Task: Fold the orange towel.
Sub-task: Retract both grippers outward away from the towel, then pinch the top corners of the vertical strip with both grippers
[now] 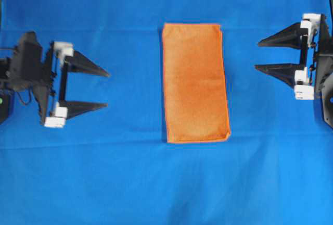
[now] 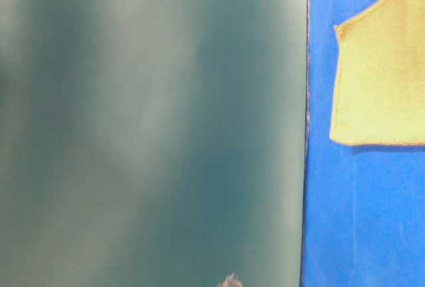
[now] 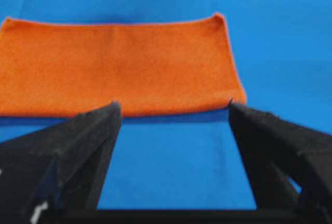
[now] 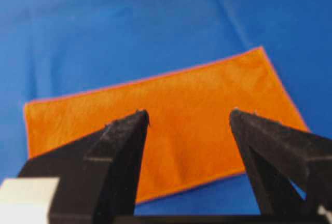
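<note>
— Across the blue cloth (image 1: 104, 183) covering the whole table, what is lying there?

— At its middle, the orange towel (image 1: 195, 83) is lying flat as a tall, narrow rectangle, spread out in a single layer, not folded yet.

— And the arms?

— Both are hanging well apart from it. Off to one side the left gripper (image 1: 107, 88) is standing wide and holding nothing; opposite, the right gripper (image 1: 257, 54) is gaping just as wide, also gripping nothing, both pointing at the towel.
</note>
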Motion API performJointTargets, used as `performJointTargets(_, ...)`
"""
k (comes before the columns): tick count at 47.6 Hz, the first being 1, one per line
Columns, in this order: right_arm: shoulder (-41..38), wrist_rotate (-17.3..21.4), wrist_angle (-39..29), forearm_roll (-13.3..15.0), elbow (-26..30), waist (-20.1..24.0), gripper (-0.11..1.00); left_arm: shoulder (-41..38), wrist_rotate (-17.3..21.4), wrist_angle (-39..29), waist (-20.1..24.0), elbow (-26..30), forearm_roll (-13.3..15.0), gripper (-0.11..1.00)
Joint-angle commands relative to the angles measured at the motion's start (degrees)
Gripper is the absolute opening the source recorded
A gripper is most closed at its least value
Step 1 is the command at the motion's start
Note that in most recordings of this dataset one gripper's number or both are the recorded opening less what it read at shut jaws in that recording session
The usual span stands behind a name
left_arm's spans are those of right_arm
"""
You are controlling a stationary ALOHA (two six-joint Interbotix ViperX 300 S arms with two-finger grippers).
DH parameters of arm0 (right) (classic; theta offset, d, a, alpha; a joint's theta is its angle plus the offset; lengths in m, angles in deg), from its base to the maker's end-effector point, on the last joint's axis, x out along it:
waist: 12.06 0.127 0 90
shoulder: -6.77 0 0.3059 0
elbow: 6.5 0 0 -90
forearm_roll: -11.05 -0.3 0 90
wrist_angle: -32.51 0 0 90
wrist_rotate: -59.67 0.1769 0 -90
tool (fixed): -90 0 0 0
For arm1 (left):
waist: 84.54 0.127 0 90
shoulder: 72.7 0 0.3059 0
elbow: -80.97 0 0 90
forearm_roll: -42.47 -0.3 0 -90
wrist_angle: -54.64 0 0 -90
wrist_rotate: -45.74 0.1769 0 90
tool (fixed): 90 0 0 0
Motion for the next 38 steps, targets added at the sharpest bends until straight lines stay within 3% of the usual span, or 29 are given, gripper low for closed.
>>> performJointTargets(1,0.79,0.18,3.52,-0.79,-1.76,0.00,0.65,1.76,0.00,1.49,0.26,-0.97,-0.09,0.78)
performJointTargets(7,-0.09,0.18,6.59,-1.41,-3.16,0.00,0.65,2.64,0.00,3.60,0.18,-2.55,-0.09,0.78)
performJointTargets(24,-0.97,0.18,6.68,-1.49,-2.55,-0.26,0.65,1.93,-0.09,3.96,0.35,-2.11,0.09,0.78)
performJointTargets(29,-1.67,0.18,5.80,-1.49,-0.62,-1.76,0.65,0.53,-0.26,4.13,1.58,0.00,0.09,0.78)
performJointTargets(38,-7.56,-0.26,0.44,-1.23,4.13,-6.42,0.65,-9.32,-0.09,3.52,6.33,7.73,0.09,0.78)
